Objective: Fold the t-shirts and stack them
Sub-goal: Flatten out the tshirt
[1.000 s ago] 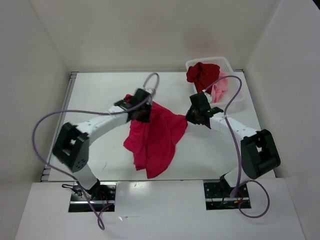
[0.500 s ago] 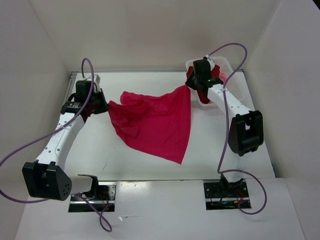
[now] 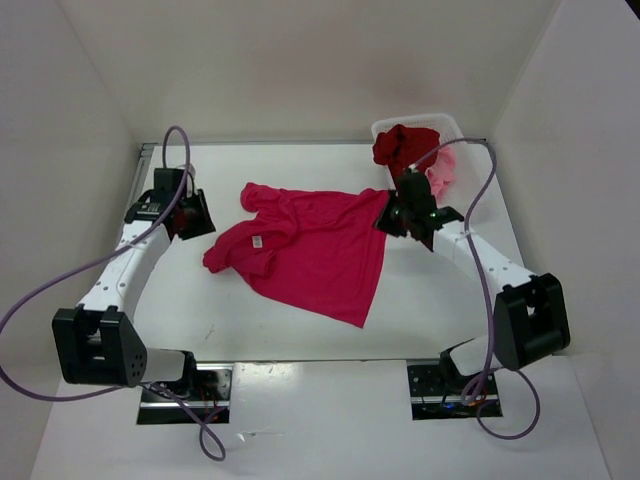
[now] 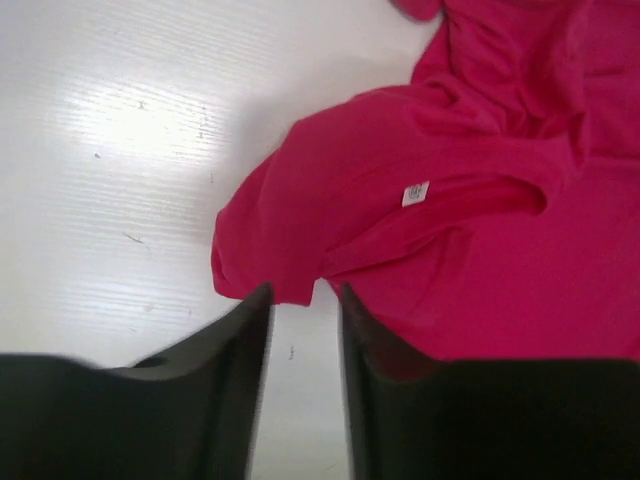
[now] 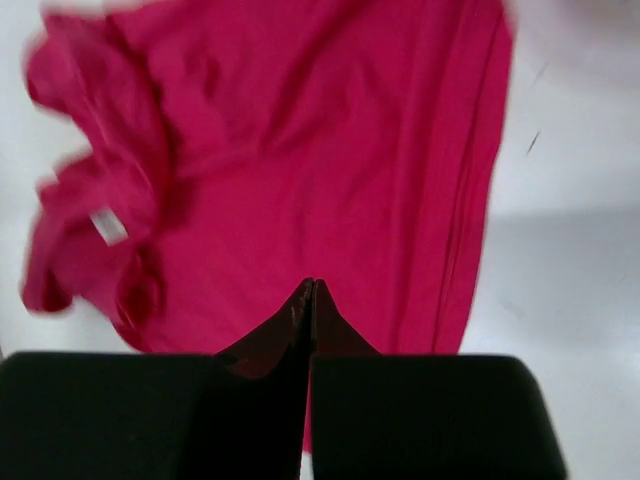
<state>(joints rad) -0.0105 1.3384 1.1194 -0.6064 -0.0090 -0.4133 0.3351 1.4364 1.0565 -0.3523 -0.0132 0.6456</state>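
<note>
Laying crimson shirt (image 3: pixel 320 250) flatter than before; closing left end effector (image 4: pixel 305 295), keeping right end effector (image 5: pixel 308 288) pressed together; probably needing bunched sleeve (image 3: pixel 235 258) smoothing before folding.

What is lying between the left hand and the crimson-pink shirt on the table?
Nothing but bare white table. The top view shows a short empty strip between the open left hand and the crimson-pink shirt.
</note>
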